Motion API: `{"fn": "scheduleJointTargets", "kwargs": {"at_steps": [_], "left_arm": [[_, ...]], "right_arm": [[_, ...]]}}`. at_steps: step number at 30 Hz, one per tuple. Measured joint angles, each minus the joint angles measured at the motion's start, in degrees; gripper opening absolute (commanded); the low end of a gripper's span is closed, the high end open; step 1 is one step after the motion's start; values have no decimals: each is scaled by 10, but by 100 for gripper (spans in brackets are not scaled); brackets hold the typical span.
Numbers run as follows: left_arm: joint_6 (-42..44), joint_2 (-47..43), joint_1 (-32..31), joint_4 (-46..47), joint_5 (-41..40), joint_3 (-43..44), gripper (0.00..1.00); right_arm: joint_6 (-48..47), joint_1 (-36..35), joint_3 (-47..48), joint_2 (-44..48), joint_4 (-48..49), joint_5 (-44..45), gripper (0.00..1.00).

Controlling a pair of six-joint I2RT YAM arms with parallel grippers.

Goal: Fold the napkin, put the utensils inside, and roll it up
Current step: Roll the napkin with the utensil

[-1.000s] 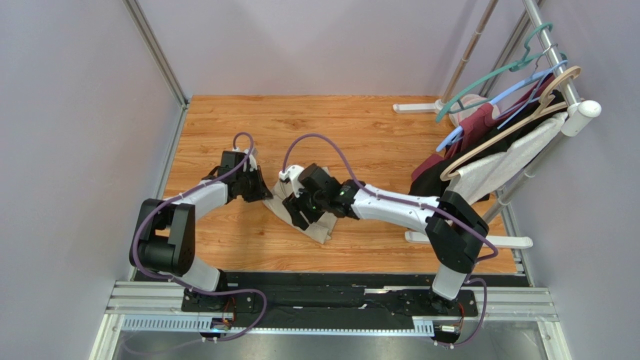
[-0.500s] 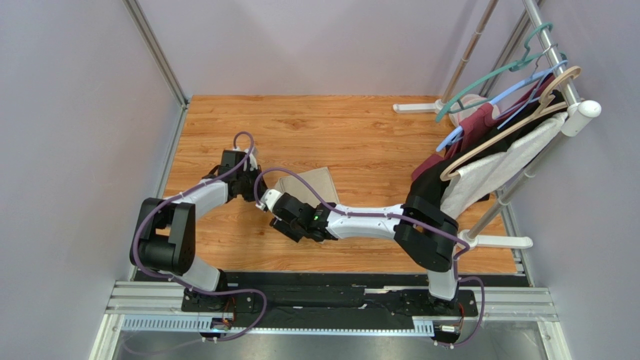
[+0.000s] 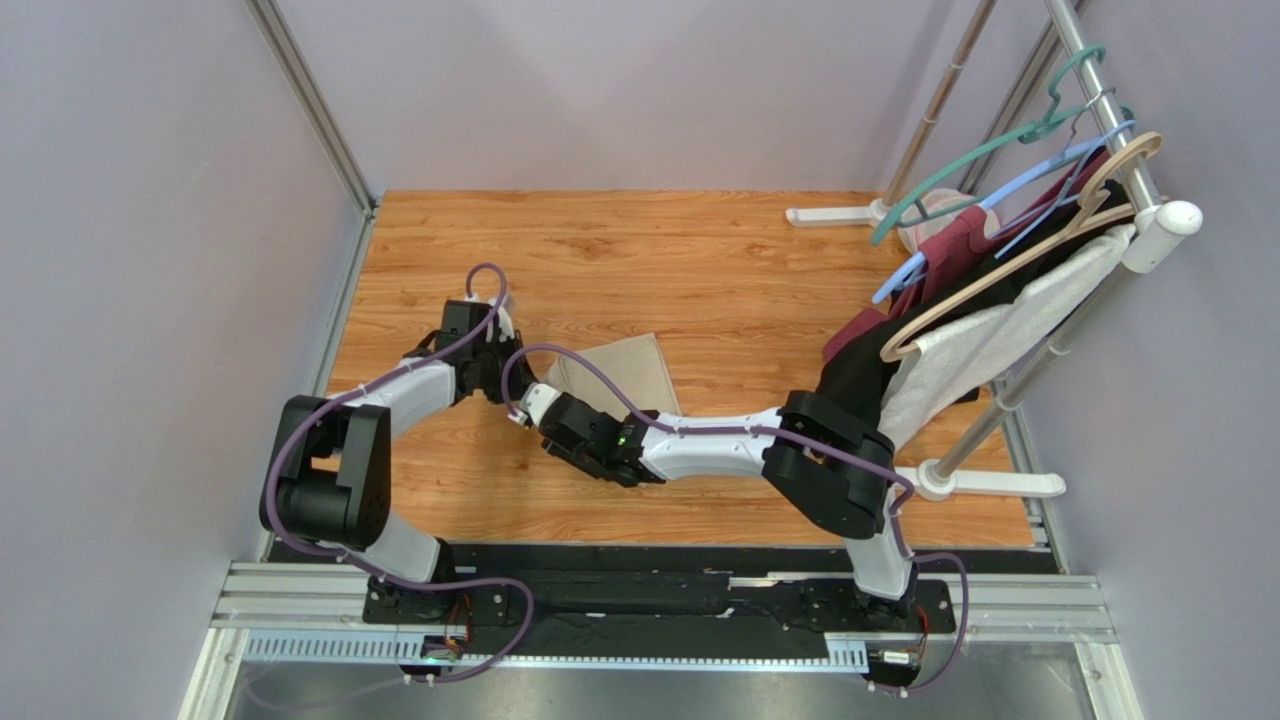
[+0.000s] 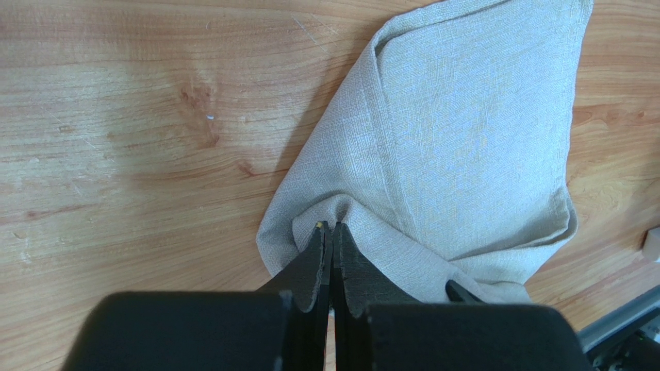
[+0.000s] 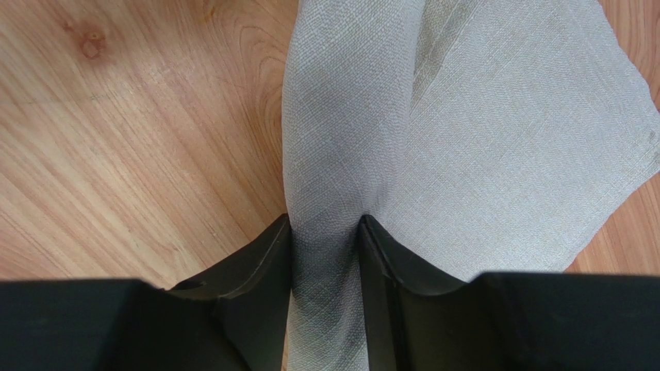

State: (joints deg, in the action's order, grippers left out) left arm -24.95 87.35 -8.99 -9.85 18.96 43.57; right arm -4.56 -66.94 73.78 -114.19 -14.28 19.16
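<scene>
The beige napkin (image 3: 628, 369) lies folded on the wooden table, just right of my left gripper and partly under my right one. My left gripper (image 3: 502, 384) is shut and pinches the napkin's near-left corner (image 4: 364, 154); its jaws meet with cloth bunched at the tips (image 4: 331, 226). My right gripper (image 3: 544, 414) is closing on a raised fold of the napkin (image 5: 496, 131), and a band of cloth runs between its fingers (image 5: 325, 232). The two grippers sit close together at the same end of the cloth. No utensils show in any view.
A garment rack (image 3: 1112, 165) with hangers and white and maroon clothes stands at the right, its white foot (image 3: 992, 483) on the table. Grey walls enclose the left and back. A black rail (image 3: 676, 600) runs along the near edge.
My right arm came down, its gripper closing on the napkin. The cloth now lies near the middle of the table. The left gripper stayed put.
</scene>
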Motion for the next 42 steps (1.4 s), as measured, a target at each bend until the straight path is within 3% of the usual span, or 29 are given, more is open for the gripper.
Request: {"fn": "scheduleJointTargets", "kwargs": {"at_steps": [2,4,5,9,10,13,21,27,42], "left_arm": [[0,0,0,0,0,0,0],[0,0,0,2,1,0,7],[0,0,0,3,2,0,14],[0,-2,0,11,2,0,69],[0,-5,0,11,0,0,76],[-5,-27,0,9,-18,0,85],[-10,-123,0,27,-87,-24,86],[-9,-147,0,40,-89,-69,84],[-6,-136,0,115,-30,-103,79]], "right_arm": [[2,2,0,-1,1,0,29],[6,6,0,-1,2,-8,22],[7,12,0,-1,2,-14,20],[17,35,0,2,9,-65,13],[24,45,-3,4,13,-86,12],[43,74,-9,12,19,-156,11],[100,152,-19,17,25,-368,10],[137,193,-19,-3,23,-502,10],[220,273,13,-85,43,-705,8]]}}
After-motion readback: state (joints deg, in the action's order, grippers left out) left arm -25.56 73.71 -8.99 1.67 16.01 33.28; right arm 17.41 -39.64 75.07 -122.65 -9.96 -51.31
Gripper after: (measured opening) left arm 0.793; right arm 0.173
